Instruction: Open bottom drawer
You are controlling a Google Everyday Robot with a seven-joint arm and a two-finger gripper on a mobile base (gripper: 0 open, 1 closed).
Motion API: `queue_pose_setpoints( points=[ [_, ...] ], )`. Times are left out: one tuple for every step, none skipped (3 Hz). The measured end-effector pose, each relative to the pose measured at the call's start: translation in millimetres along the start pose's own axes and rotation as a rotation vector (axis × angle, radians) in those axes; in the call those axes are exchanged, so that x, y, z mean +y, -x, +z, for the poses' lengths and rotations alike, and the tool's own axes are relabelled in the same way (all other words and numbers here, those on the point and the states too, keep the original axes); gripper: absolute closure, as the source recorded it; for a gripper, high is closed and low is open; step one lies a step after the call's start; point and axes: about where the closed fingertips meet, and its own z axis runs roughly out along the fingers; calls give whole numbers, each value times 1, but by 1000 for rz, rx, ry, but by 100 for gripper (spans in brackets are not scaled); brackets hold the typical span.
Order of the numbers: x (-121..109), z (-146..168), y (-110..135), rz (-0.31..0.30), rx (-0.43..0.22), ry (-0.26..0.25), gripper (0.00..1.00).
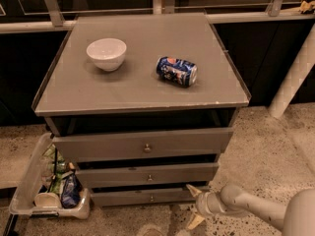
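Note:
The bottom drawer is the thin grey strip lowest on the cabinet, with a tiny round knob at its centre. Its front sits set back under the middle drawer. My gripper is low by the floor, just right of the bottom drawer's right end. One pale finger points up at the drawer's corner and the other finger points down toward the floor, so the gripper is open. It holds nothing. My grey arm comes in from the lower right.
The top drawer is the tallest front. On the cabinet top stand a white bowl and a blue can lying on its side. A clear bin with bottles sits on the floor at the left. A pale post leans at the right.

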Motion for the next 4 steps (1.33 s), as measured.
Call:
queue_pose_setpoints(
  points=[
    [-12,23,-1,-40,3,-2,0],
    [-27,33,-4,-61,13,-27,0],
    [-40,37,-8,-73,26,-60,0],
    [-60,48,-20,-82,44,-101,0]
  ],
)
